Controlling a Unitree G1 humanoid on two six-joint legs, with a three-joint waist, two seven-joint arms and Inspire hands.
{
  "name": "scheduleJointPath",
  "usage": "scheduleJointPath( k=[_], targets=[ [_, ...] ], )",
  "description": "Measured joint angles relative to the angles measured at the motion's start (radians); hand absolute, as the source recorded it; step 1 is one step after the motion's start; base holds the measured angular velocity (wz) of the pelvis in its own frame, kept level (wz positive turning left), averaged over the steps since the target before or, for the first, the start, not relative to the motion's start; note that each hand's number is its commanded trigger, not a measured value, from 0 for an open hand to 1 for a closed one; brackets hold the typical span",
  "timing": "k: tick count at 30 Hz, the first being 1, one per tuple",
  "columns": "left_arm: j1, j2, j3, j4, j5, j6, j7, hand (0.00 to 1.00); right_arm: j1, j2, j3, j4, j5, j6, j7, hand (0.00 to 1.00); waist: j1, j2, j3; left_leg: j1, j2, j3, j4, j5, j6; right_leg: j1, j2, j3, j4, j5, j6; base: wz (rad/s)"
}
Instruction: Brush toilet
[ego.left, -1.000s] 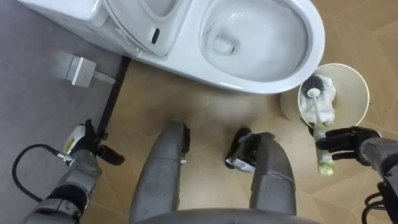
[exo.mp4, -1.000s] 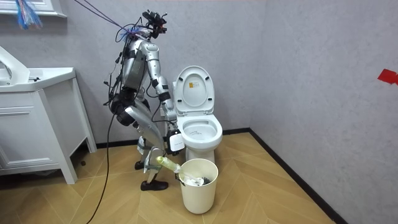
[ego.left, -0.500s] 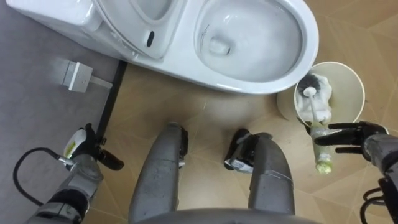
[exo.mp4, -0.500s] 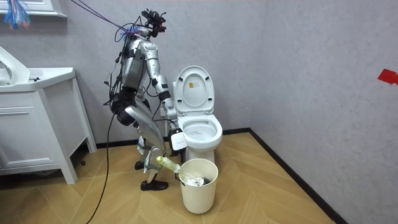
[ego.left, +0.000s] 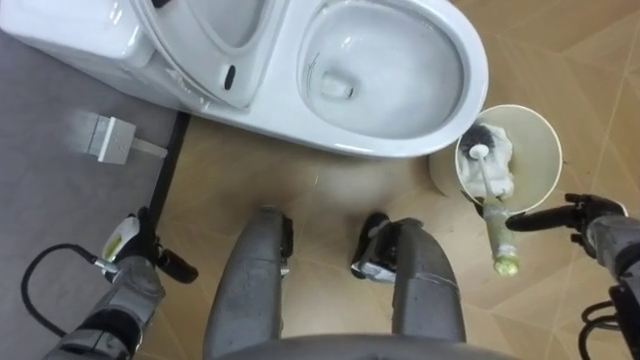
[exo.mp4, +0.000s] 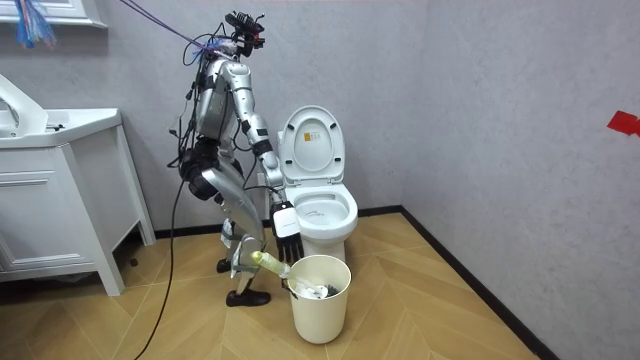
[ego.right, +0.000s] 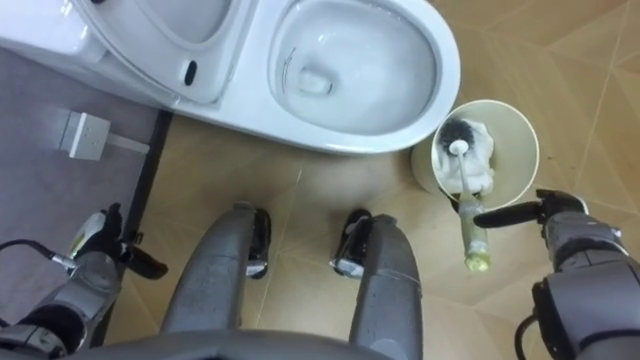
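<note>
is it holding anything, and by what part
Nothing is held. The right hand points straight fingers at the handle of the toilet brush without curling round it; the left hand hangs open.

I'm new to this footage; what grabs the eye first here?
The white toilet, lid up and bowl open, stands directly before the robot. On the robot's right a cream bucket holds the toilet brush, whose handle leans out over the rim, with the right hand open beside it.

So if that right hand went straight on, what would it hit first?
Most likely the brush handle leaning out of the bin. The right hand aims its straight fingers at it, though depth is unclear.
</note>
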Motion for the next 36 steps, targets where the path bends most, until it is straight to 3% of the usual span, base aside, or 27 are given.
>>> scheduleJointPath(
  k=[10, 14, 17, 19, 24, 27, 36],
  targets=[
    [-0.003, 0.0, 0.003, 0.001, -0.037, 0.0, -0.003, 0.0, 0.037, 0.0, 0.0, 0.004, 0.147, 0.008, 0.033, 0.0, 0.005, 0.005, -0.0006, 0.012, 0.003, 0.001, 0.004, 0.0, -0.001, 0.013, 0.004, 0.002, 0.0, 0.001, 0.0, 0.0],
    [-0.008, 0.0, -0.001, -0.004, -0.039, 0.006, -0.015, 0.0, 0.056, 0.0, 0.01, 0.004, 0.207, 0.008, 0.048, 0.0, 0.005, 0.026, 0.0004, 0.007, 0.001, 0.0, 0.006, 0.0, -0.001, 0.008, 0.001, 0.002, 0.004, 0.001, 0.0, 0.0],
    [-0.014, 0.0, 0.0, -0.017, -0.042, 0.008, -0.018, 0.0, 0.063, 0.002, 0.011, 0.004, 0.25, 0.014, 0.074, 0.0, 0.006, 0.044, -0.0076, -0.016, -0.002, 0.001, 0.012, 0.0, 0.0, -0.016, -0.004, 0.001, 0.013, 0.001, -0.001, 0.0],
    [-0.032, 0.001, 0.001, -0.018, -0.062, 0.014, -0.018, 0.0, 0.063, 0.01, 0.013, 0.004, 0.286, 0.02, 0.089, 0.0, 0.007, 0.045, -0.0073, -0.036, -0.003, 0.001, 0.021, 0.0, -0.001, -0.039, -0.007, 0.001, 0.025, -0.001, -0.004, 0.0],
    [-0.052, 0.0, 0.002, -0.037, -0.08, 0.016, -0.017, 0.0, 0.053, 0.013, 0.015, 0.008, 0.359, 0.022, 0.121, 0.0, 0.009, 0.046, -0.0068, -0.125, 0.0, -0.003, 0.086, -0.014, -0.002, -0.126, -0.015, 0.002, 0.088, -0.011, -0.016, 0.01],
    [-0.073, 0.0, -0.016, -0.037, -0.12, 0.029, -0.019, 0.0, 0.043, 0.013, 0.039, 0.008, 0.376, 0.026, 0.12, 0.0, 0.005, 0.047, -0.0065, -0.175, -0.01, -0.007, 0.151, -0.033, -0.001, -0.178, -0.033, 0.008, 0.163, -0.04, -0.018, 0.11],
    [-0.118, -0.008, -0.048, -0.053, -0.158, 0.042, -0.019, 0.0, -0.02, 0.007, 0.092, 0.04, 0.445, 0.025, 0.116, 0.0, 0.031, 0.069, 0.0003, -0.341, -0.017, -0.016, 0.349, -0.087, -0.003, -0.346, -0.056, 0.036, 0.357, -0.091, -0.023, 0.03]
  ],
)
